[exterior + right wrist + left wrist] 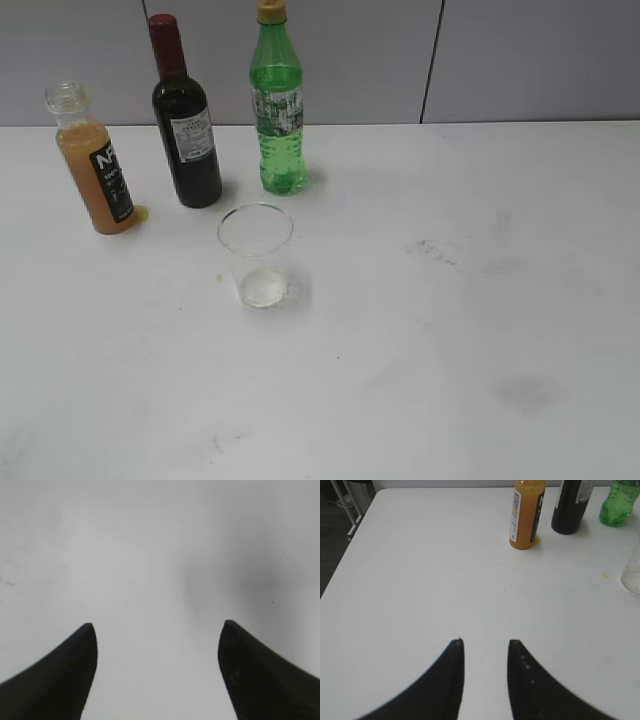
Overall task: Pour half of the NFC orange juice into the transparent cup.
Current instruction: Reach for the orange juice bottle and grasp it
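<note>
The NFC orange juice (95,170) stands uncapped at the back left of the white table, with a small orange puddle at its base; it also shows in the left wrist view (526,515). The transparent cup (257,255) stands empty in front of the bottles; only its edge shows in the left wrist view (632,572). My left gripper (485,642) is open and empty over bare table, well short of the juice. My right gripper (157,625) is wide open and empty over bare table. Neither gripper shows in the exterior view.
A dark wine bottle with a red cap (184,125) and a green soda bottle (277,105) stand behind the cup. The table's left edge (350,545) runs near the left gripper. A small orange drop (216,277) lies left of the cup.
</note>
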Motion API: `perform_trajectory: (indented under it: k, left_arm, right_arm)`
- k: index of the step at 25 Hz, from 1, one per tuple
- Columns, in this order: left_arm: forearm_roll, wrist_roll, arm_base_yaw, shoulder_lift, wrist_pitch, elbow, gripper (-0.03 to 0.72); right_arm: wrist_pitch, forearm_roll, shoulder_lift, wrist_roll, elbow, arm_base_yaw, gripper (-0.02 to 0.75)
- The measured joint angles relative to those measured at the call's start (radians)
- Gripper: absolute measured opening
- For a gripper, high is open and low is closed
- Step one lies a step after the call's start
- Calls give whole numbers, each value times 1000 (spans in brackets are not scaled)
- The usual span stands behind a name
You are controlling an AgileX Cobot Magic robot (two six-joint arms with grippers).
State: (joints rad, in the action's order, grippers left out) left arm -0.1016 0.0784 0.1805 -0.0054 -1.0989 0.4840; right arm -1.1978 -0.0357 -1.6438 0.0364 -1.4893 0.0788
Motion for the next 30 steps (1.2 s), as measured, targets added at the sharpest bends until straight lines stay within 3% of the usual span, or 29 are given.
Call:
perform_trajectory:
  k: [9, 12, 21, 30]
  left_arm:
    - [0, 0, 0, 0, 0, 0, 251]
    - [0, 0, 0, 0, 0, 0, 316]
    - [0, 0, 0, 0, 0, 0, 633]
    - [8, 0, 0, 0, 4, 0, 667]
  right_arm:
    - [-6, -2, 306, -9, 301, 0, 574]
    - [-8, -5, 475, -10, 432, 0, 574]
    - [73, -8, 1022, -12, 769, 0, 573]
    - [137, -16, 1448, -18, 981, 0, 573]
